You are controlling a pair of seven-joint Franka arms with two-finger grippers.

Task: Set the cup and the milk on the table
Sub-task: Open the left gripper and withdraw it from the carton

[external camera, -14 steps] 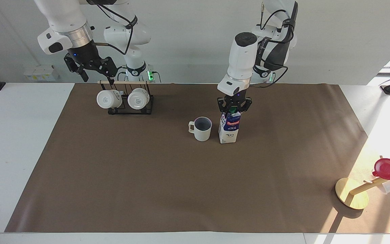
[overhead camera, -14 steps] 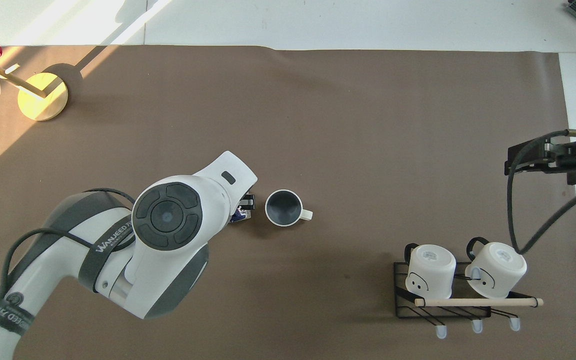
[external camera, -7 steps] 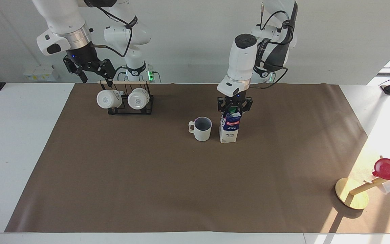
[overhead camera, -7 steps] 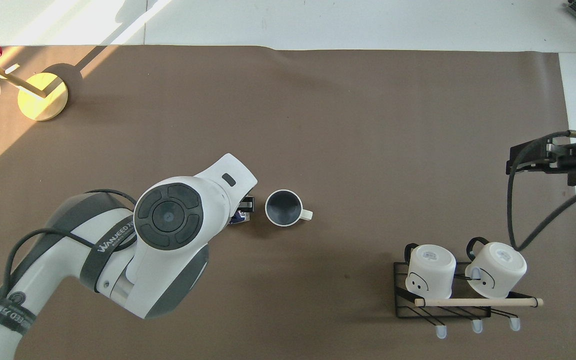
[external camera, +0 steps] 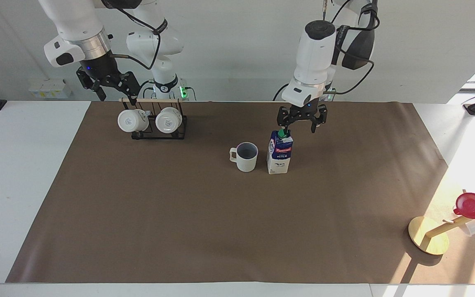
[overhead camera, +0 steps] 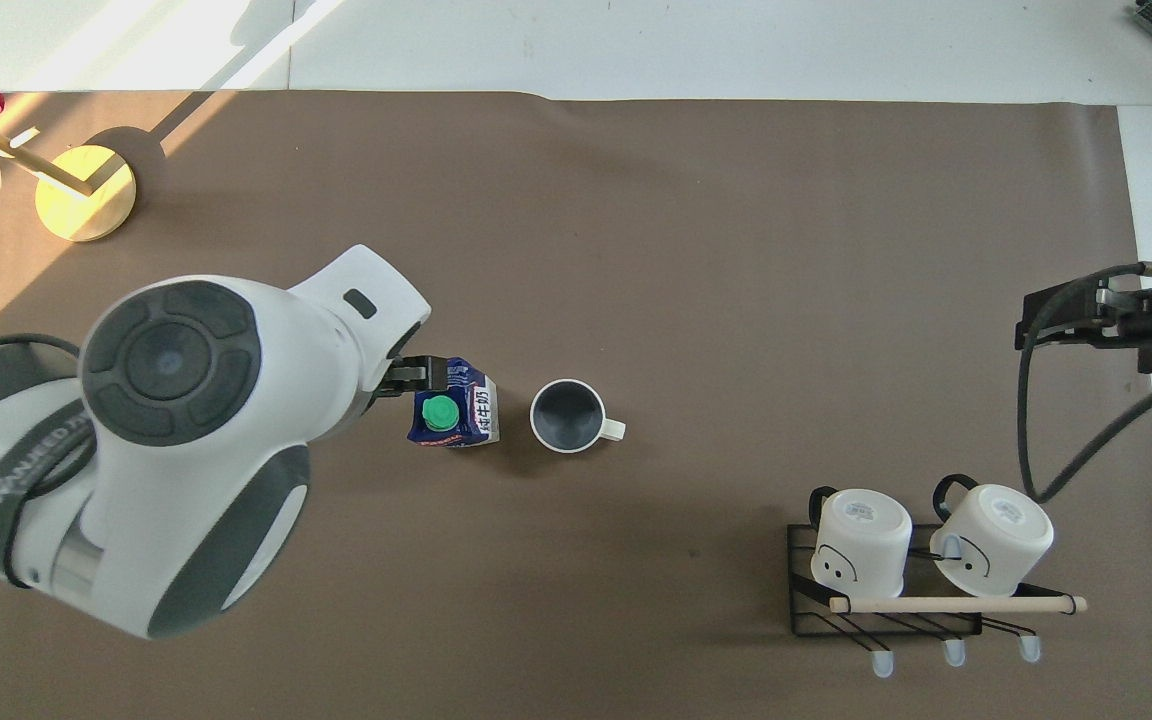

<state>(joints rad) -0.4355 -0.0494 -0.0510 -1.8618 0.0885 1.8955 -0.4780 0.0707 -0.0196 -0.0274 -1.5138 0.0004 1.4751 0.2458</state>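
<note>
On the brown mat (external camera: 179, 214) of the counter (external camera: 23, 185), the milk (external camera: 279, 157) stands upright just beside the cup (external camera: 245, 157). The left pincer (external camera: 301, 123), clamped on the carton's top a second ago, is now raised above it with fingers apart. The right pincer (external camera: 111, 88), fingers apart, is held high beside the mug rack (external camera: 159, 123), unchanged.

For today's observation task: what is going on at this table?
The milk and the cup stand upright side by side on the table, mid-mat. The left tool hangs open just above the carton, holding nothing. The right tool waits open high beside the rack of white mugs.
</note>
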